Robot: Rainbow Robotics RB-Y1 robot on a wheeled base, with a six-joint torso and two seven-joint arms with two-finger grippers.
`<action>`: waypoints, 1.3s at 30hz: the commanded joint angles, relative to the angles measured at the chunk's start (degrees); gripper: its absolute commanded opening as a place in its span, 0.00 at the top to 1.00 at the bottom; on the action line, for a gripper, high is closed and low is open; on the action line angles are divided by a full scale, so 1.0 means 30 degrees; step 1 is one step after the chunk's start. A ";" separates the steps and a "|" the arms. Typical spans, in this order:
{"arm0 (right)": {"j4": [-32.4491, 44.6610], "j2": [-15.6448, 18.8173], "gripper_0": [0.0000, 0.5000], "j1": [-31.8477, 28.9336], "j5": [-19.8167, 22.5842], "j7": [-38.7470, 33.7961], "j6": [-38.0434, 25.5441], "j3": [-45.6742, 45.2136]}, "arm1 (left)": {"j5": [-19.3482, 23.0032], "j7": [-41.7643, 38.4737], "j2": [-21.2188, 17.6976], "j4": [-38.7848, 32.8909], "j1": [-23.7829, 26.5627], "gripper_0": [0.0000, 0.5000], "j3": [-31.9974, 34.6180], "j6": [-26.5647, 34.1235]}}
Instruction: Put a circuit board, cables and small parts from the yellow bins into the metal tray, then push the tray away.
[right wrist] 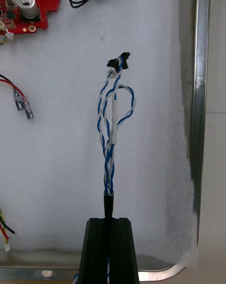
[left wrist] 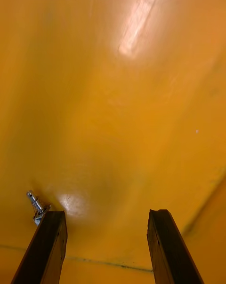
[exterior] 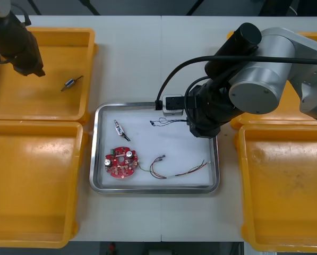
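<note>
**Cable Held Over Tray**

Front: the right gripper hung above the metal tray, the left gripper above a yellow bin. Right wrist: its fingers clamped the blue and white cable. Left wrist: fingers stood wide beside a small metal part.

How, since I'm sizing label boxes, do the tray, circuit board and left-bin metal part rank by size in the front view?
1. Tray, largest
2. Circuit board
3. Metal part, smallest

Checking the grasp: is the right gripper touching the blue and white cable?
Touching. Right wrist view: the right gripper is shut on the blue and white cable.
</note>
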State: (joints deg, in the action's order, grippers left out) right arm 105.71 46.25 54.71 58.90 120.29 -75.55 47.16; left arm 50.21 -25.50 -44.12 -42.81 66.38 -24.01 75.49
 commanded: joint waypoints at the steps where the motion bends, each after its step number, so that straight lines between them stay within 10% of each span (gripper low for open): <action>1: -0.1192 -0.0682 1.00 0.0954 -0.0150 0.2150 0.0691 0.0511 | 0.0491 -0.1256 0.1143 0.0499 0.1136 0.00 0.0122 -0.0494; 22: -0.3214 -0.1941 0.88 0.0983 -0.0824 0.2707 0.2274 0.1771 | 0.1721 -0.1461 0.2754 0.1818 0.1136 0.00 -0.2163 -0.2017; 28: -0.3214 -0.1853 0.00 0.0983 -0.0678 0.2385 0.2274 0.1771 | 0.1750 -0.1432 0.2842 0.1847 0.1107 0.00 -0.2192 -0.2134; 32: -0.3184 -0.1795 0.00 0.0983 -0.0472 0.2062 0.2274 0.1712 | 0.1780 -0.1168 0.2871 0.1935 0.1136 0.02 -0.2778 -0.2281; 33: -0.3155 -0.1766 0.00 0.0983 -0.0443 0.1975 0.2274 0.1624 | 0.1809 -0.1110 0.2842 0.1964 0.1136 0.32 -0.3042 -0.2369; 34: -0.3155 -0.1766 0.00 0.0983 -0.0443 0.1975 0.2274 0.1624 | 0.1809 -0.1110 0.2842 0.1964 0.1136 0.32 -0.3042 -0.2369; 35: -0.2950 -0.1590 0.00 0.1012 -0.0355 0.1828 0.2215 0.1448 | 0.1838 -0.1110 0.2871 0.1964 0.1136 0.87 -0.3305 -0.2457; 39: -0.2130 -0.1238 0.00 0.0983 -0.0180 0.1447 0.0721 0.0247 | 0.1926 -0.1022 0.2871 0.2111 0.1107 1.00 -0.3335 -0.2486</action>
State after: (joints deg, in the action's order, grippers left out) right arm 96.29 41.22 55.52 57.48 126.51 -70.49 51.67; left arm 55.34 -26.07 -36.23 -37.02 66.61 -32.75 68.61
